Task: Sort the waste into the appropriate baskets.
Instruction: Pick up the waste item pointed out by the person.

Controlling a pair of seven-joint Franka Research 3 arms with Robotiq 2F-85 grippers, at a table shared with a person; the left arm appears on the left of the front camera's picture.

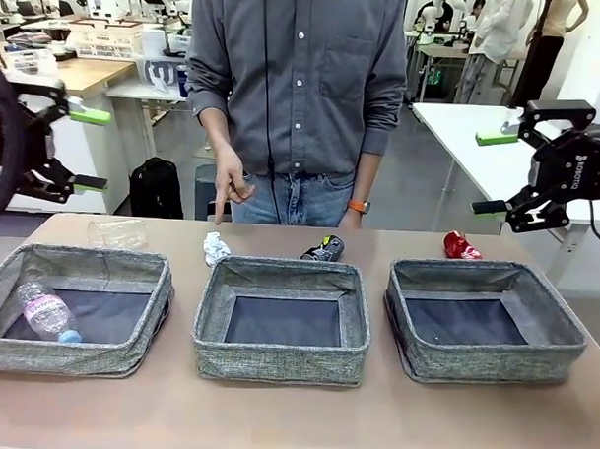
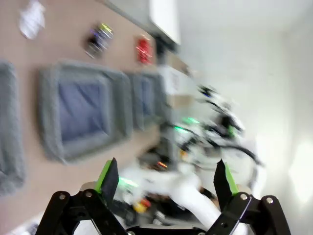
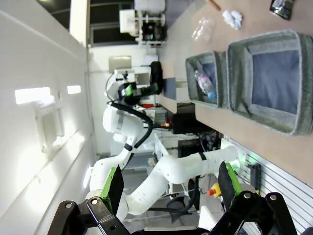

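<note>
Both arms hang clear of the waste above the table [image 1: 293, 421]: the left gripper [image 1: 91, 149] at the left edge and the right gripper [image 1: 491, 172] at the right, each with its green-padded fingers spread wide and nothing between them, well apart from every item below. A clear plastic bottle [image 1: 46, 312] with a pinkish label lies on its side in the left basket [image 1: 79, 355], its long axis diagonal and its blue cap pointing toward the robot's side. The middle basket [image 1: 275, 364] and right basket [image 1: 492, 364] show bare dark bottoms. Beyond the far rims, a clear plastic cup [image 1: 117, 233] lies on its side behind the left basket, lengthwise along the table's far edge. A crumpled white paper ball [image 1: 215, 248] and a crushed black can [image 1: 324, 249], the can tilted on a diagonal, sit just behind the middle basket. A crushed red can [image 1: 460, 247] lies behind the right basket. The person's hand [image 1: 227, 187] points a finger down near the paper ball.
</note>
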